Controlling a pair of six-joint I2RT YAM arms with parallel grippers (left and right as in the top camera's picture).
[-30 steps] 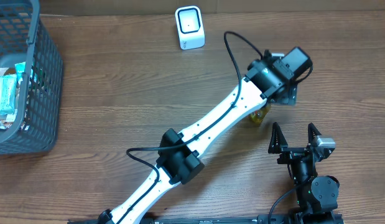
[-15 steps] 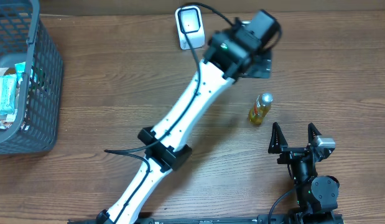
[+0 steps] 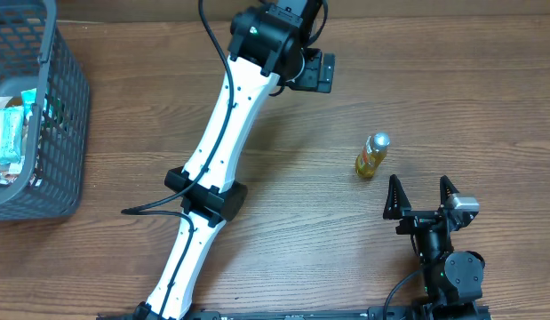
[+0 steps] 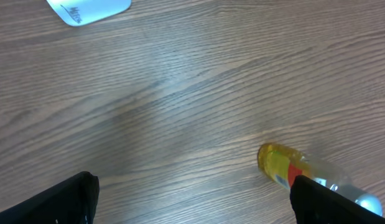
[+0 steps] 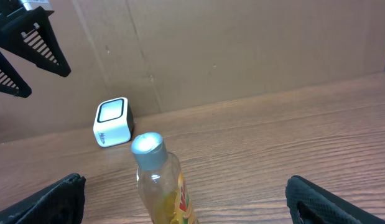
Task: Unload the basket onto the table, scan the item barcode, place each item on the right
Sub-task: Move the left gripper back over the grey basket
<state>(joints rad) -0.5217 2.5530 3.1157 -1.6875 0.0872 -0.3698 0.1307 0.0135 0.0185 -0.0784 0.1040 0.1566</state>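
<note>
No longer over the bottle (image 3: 372, 154): finds the left arm (image 3: 228, 116) swung far beyond and left of it, left fingers (image 4: 61, 202) wide, empty. Leaves the bottle standing unheld on the table (image 3: 123, 133); scan seemingly pending. Calls next for gripping it, then showing its barcode to the scanner (image 5: 111, 121) beyond. Shows right fingers (image 3: 395, 197) wide, just nearside of the bottle.

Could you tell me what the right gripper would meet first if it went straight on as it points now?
Probably the yellow bottle: from the right wrist it stands upright just ahead of the right gripper, left of centre within its open jaws, though depth is unclear.
</note>
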